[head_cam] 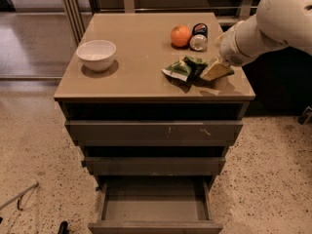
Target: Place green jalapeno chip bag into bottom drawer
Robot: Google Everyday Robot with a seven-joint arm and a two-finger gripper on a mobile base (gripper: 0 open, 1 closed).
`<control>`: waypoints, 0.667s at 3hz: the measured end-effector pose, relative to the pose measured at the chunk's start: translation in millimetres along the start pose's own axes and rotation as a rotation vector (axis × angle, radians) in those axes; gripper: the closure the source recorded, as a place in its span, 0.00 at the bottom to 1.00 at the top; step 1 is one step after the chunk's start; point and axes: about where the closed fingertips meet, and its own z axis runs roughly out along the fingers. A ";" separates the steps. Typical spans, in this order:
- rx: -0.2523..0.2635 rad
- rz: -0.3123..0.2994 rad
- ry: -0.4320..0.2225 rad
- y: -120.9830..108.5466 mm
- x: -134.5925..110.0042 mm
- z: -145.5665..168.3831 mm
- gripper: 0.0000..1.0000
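Gripper (214,70) at right end of bag (184,68) on cabinet top (136,48); open/closed: partly open. Pinch foil securely before lifting; drawer (155,206) already open below.

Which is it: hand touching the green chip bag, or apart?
Apart. Camera view: the hand, low over the tabletop, overlaps the right end of the green chip bag, but is still just above it.
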 end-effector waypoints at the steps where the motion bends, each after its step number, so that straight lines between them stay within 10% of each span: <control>1: 0.000 0.027 0.015 -0.3 14.2 19.1 0.54; 2: 0.000 0.027 0.015 -0.2 14.3 19.5 0.77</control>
